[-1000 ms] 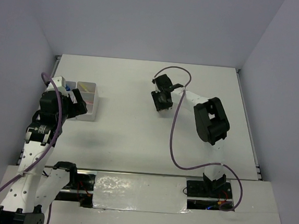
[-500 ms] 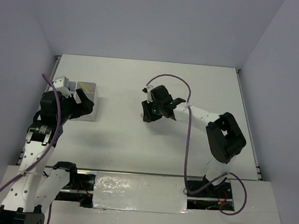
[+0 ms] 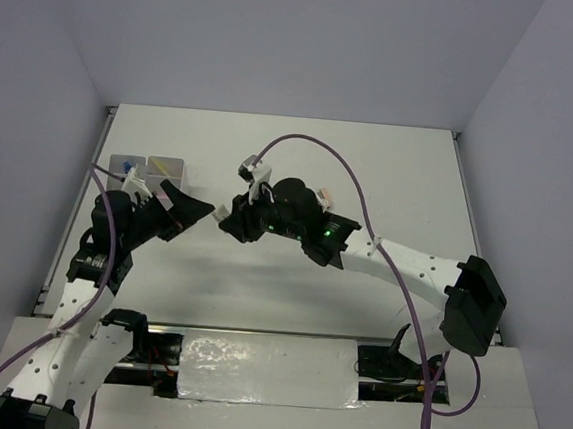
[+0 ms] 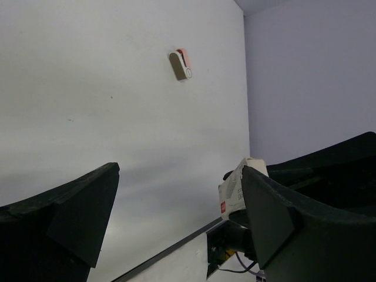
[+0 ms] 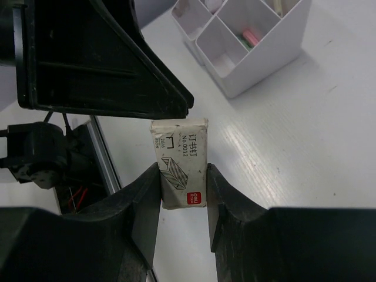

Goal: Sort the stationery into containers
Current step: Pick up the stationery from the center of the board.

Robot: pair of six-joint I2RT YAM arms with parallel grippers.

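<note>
Clasping one staple box [image 5: 178, 154] in right pincer [image 5: 183, 176], left pincer [image 4: 179, 173] released, one four-compartment organizer [image 5: 271, 54].

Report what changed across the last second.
The right pincer, shut on a white staple box, swept left across the table as its arm stretched out, ending close to the left pincer. The left pincer swung right, off the organizer, and now stands open facing the box. The organizer stayed where it was.
</note>
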